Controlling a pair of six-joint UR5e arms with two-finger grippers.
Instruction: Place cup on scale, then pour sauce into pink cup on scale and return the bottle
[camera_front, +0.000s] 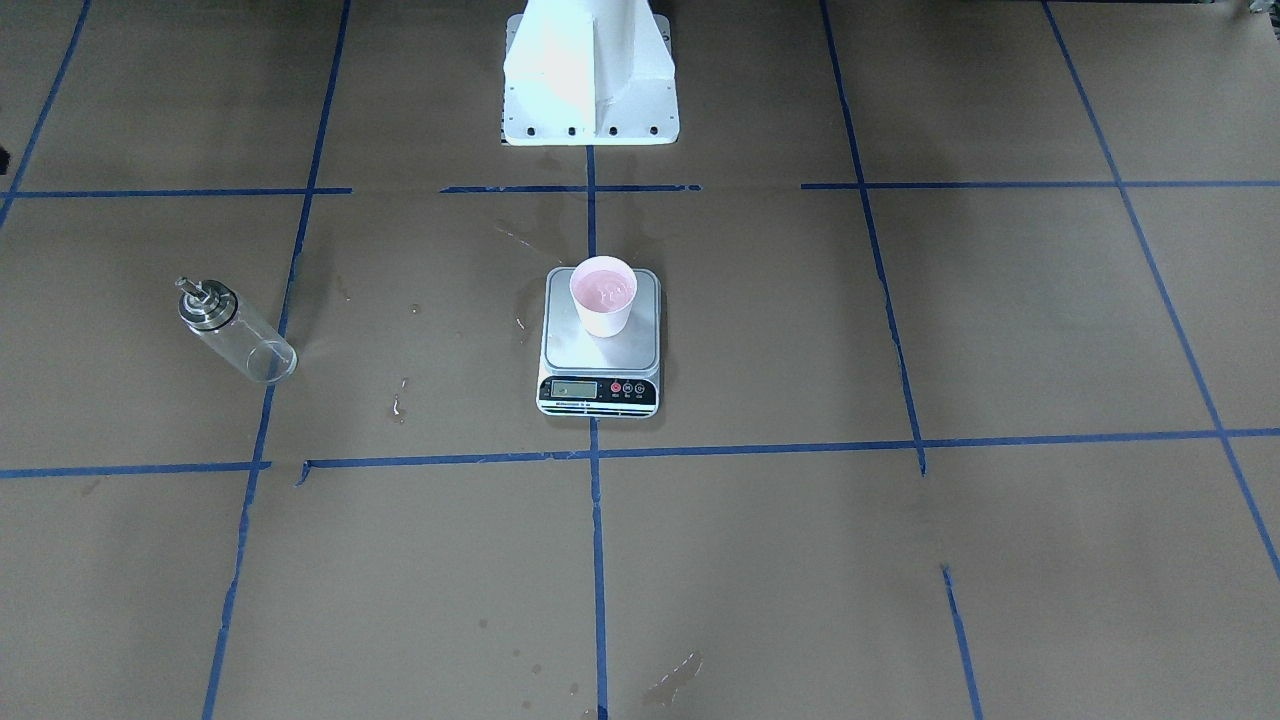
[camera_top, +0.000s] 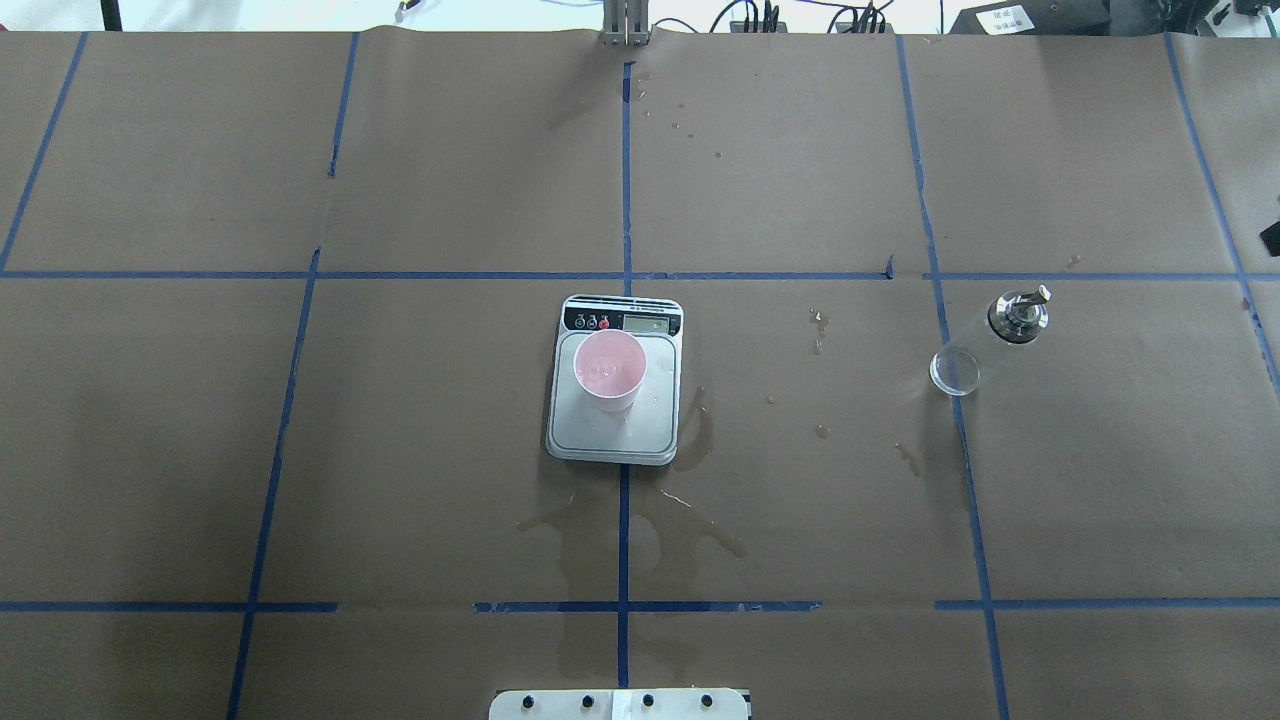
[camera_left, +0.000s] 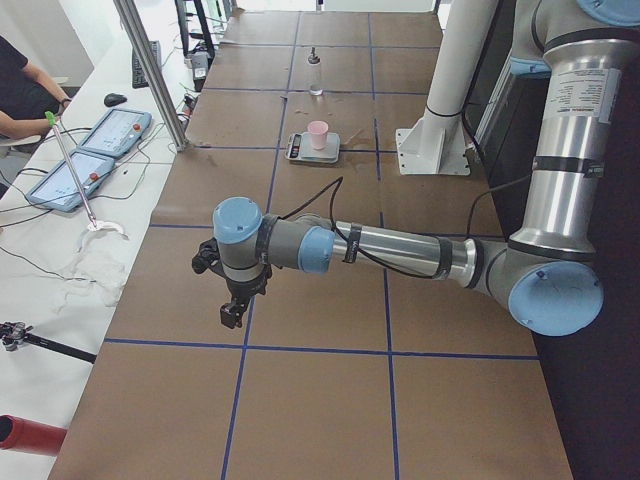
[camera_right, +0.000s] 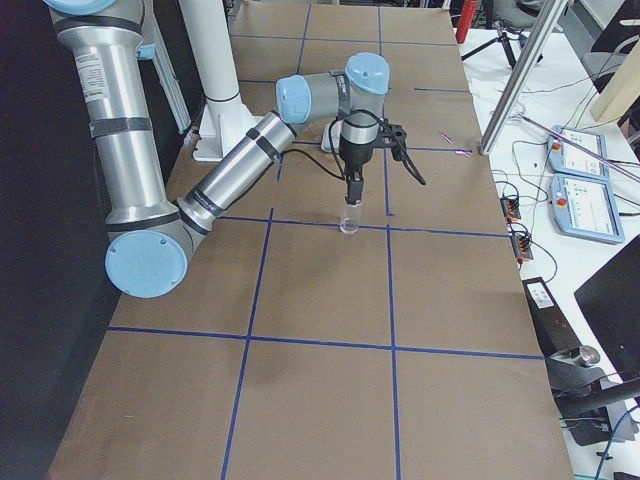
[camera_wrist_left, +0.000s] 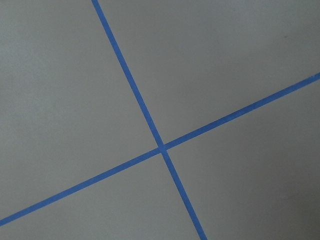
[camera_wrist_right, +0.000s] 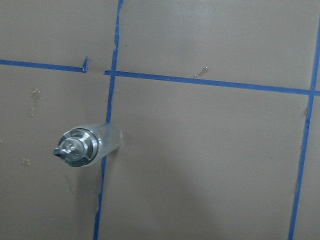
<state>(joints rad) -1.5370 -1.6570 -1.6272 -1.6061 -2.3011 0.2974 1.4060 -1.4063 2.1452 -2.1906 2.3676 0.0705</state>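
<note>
exterior right: right hand (camera_right: 352, 193) above upright bottle (camera_right: 350, 219), open.

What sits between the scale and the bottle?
Between scale and bottle, only a few wet spots on the paper; the overhead view shows it.

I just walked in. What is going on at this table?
The pink cup stands on the scale with sauce in it. The bottle stands upright on the table, on the robot's right side. The right tool hangs directly above the bottle; it is open. The left tool is far from all of these, over the table.
</note>
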